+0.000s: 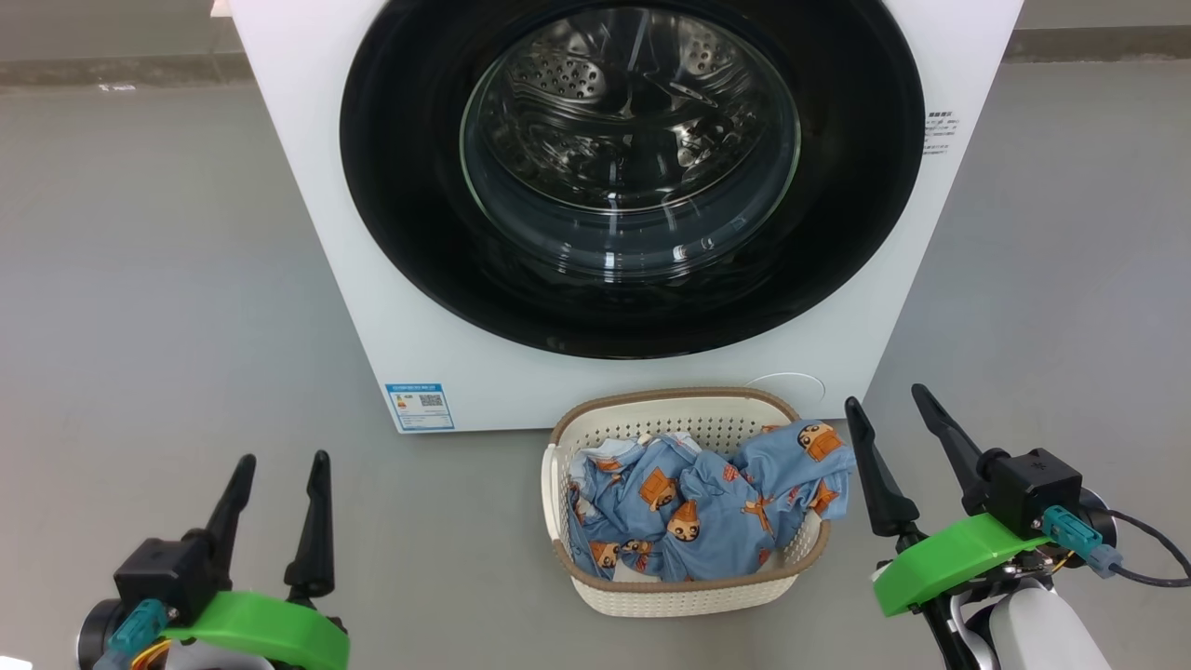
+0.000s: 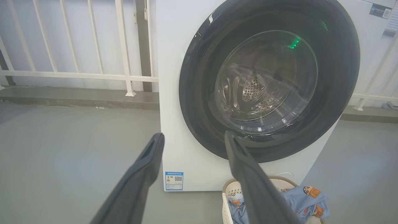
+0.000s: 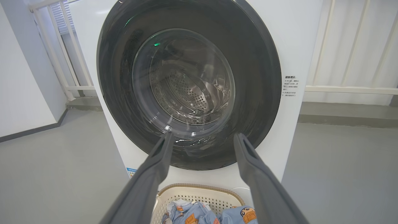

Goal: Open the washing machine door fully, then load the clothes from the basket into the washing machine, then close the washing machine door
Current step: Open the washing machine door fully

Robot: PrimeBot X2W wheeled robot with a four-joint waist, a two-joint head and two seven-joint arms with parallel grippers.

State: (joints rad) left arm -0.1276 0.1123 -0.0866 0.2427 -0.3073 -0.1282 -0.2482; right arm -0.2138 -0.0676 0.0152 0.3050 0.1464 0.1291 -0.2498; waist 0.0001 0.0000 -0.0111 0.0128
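Observation:
The white washing machine [image 1: 307,186] stands ahead with its round black-rimmed door [image 1: 400,186] shut flat against the front; the steel drum shows through the glass. On the floor right in front sits the cream basket [image 1: 689,596], holding crumpled light blue clothes [image 1: 716,502] with orange-brown figures. My left gripper [image 1: 282,462] hovers open at the lower left, well left of the basket. My right gripper [image 1: 889,398] is open just right of the basket's rim. Both wrist views look at the door [image 2: 342,77] [image 3: 258,77] over the basket [image 2: 230,189] [image 3: 199,193]. Nothing is between either pair of fingers.
Bare grey floor [image 1: 158,279] spreads on both sides of the machine. A white railing [image 2: 77,74] on a low ledge runs behind it. A blue label sticker [image 1: 420,406] sits low on the machine's front left.

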